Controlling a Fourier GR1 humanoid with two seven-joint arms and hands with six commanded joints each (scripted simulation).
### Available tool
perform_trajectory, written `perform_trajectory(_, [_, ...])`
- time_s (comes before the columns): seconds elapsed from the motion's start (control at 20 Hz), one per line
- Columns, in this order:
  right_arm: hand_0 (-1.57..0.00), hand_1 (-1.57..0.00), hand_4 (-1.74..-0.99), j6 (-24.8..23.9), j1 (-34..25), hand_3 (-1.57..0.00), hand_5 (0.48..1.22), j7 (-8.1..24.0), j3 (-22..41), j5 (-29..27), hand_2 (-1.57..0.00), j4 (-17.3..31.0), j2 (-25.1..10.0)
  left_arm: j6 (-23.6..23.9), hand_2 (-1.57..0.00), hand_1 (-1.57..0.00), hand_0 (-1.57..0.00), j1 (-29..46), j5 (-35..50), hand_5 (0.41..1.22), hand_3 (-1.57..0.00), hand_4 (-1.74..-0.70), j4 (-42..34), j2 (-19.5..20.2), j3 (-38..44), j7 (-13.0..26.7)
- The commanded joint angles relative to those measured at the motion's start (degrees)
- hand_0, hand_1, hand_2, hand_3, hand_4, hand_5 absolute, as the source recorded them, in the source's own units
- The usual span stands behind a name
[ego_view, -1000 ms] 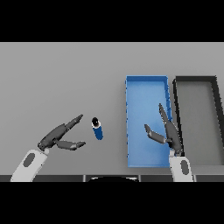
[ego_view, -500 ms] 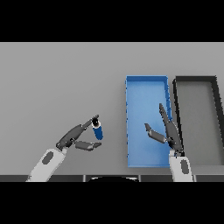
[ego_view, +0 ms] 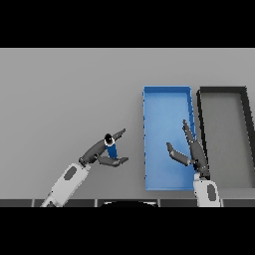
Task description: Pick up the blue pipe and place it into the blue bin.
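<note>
Blue pipe (ego_view: 111, 148) was what we looked for first, and we found it standing roughly upright on the grey table (ego_view: 64, 99), well left of the blue bin (ego_view: 166, 94). We saw its dark open end facing up. We could read no brand, label or writing on it, nor on either bin.

We noted the left hand (ego_view: 99, 152) set around the pipe: its fingers (ego_view: 117, 134) reached past the pipe on the far side and its thumb (ego_view: 115, 161) lay on the near side, so the pipe sat between them. We could not tell whether they truly pressed on it, and the fingers looked mostly straight rather than curled.

We saw the right hand (ego_view: 191, 153) over the right part of the blue bin, fingers straight and spread, thumb out to the left, holding nothing.

We recorded a black bin (ego_view: 201, 107) just beside the blue bin on its right, the two walls close together.
</note>
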Motion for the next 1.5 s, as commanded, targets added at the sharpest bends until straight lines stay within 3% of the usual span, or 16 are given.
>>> perform_trajectory(0.0, [0.0,0.0,-1.322,-0.2,-0.4,0.0,0.664,0.4,-0.2,0.2,0.0,0.8,-0.1,-0.2,-0.08,0.0,0.0,0.2,0.3,0.566,-0.07,-1.24,0.4,-0.2,0.1,-0.3])
perform_trajectory(0.05, [0.0,0.0,-1.32,-0.2,-0.9,0.0,0.664,1.0,-0.1,0.2,0.0,0.5,-0.1,-0.3,-0.21,-0.09,0.0,0.1,0.6,0.607,-0.2,-1.28,0.7,-0.7,0.1,-0.7])
perform_trajectory(0.1, [0.0,0.0,-1.319,-0.2,-1.0,0.0,0.663,0.5,0.1,0.4,0.0,0.9,0.1,-0.7,-0.39,-0.25,-0.09,-0.2,1.5,0.73,-0.47,-1.31,1.4,-1.5,0.4,-0.1])
perform_trajectory(0.15, [0.0,0.0,-1.322,-0.3,-0.8,0.0,0.666,0.1,0.1,0.5,0.0,0.6,0.1,-0.9,-0.63,-0.5,-0.34,0.4,2.7,0.828,-0.69,-1.39,1.0,-1.9,0.9,-0.5])
perform_trajectory(0.25, [0.0,0.0,-1.313,-0.4,-0.5,0.0,0.665,-0.4,0.0,0.8,0.0,0.6,-0.2,-1.5,-0.97,-0.89,-0.78,0.4,3.5,0.969,-0.98,-1.51,0.8,-2.6,1.2,-0.5])
perform_trajectory(0.35, [0.0,0.0,-1.31,0.0,-1.0,0.0,0.665,0.5,-0.1,0.4,0.0,0.6,-0.4,-1.2,-1.18,-1.13,-1.07,1.2,2.8,1.06,-1.18,-1.59,0.0,-2.9,0.3,-0.9])
perform_trajectory(0.45, [0.0,0.0,-1.302,-0.3,-1.2,0.0,0.666,0.5,0.2,0.9,0.0,0.3,-0.2,-0.1,-1.32,-1.29,-1.25,1.6,1.3,1.118,-1.31,-1.64,-0.9,-2.7,-0.8,-1.5])
perform_trajectory(0.65, [0.0,0.0,-1.281,-0.2,-0.9,0.0,0.662,-0.1,0.5,1.4,0.0,0.3,-0.6,1.0,-1.47,-1.46,-1.44,1.6,1.2,1.179,-1.42,-1.69,-2.5,-3.6,-1.3,-2.7])
perform_trajectory(0.7, [0.0,0.0,-1.279,-0.4,-1.9,0.0,0.656,1.1,0.3,1.3,0.0,1.6,-0.1,0.7,-1.49,-1.48,-1.47,1.2,2.0,1.187,-1.43,-1.7,-3.8,-3.5,-1.1,-3.4])
perform_trajectory(0.9, [0.0,0.0,-1.275,-0.9,-2.2,0.0,0.666,0.0,0.1,2.3,0.0,2.4,-0.6,0.8,-1.54,-1.53,-1.53,-1.2,3.2,1.207,-1.45,-1.72,-7.4,-5.5,-1.5,-3.5])
perform_trajectory(1.15, [0.0,0.0,-1.272,-0.8,-1.3,0.0,0.684,-1.0,0.6,3.2,0.0,1.7,-0.9,0.3,-1.56,-1.56,-1.56,-3.9,4.5,1.216,-1.45,-1.72,-12.2,-5.9,-2.2,2.8])
perform_trajectory(1.3, [0.0,0.0,-1.273,-0.6,-1.8,0.0,0.688,-1.0,0.2,2.4,0.0,1.8,-0.9,-0.2,-1.57,-1.56,-1.56,-4.3,4.6,1.219,-1.44,-1.73,-13.1,-5.5,-2.1,4.1])
perform_trajectory(1.45, [0.0,0.0,-1.269,-4.0,3.6,0.0,0.688,-2.9,1.4,4.2,0.0,-1.0,2.2,0.1,-1.57,-1.57,-1.57,-3.3,4.3,1.219,-1.44,-1.73,-15.0,-4.8,-2.5,6.2])
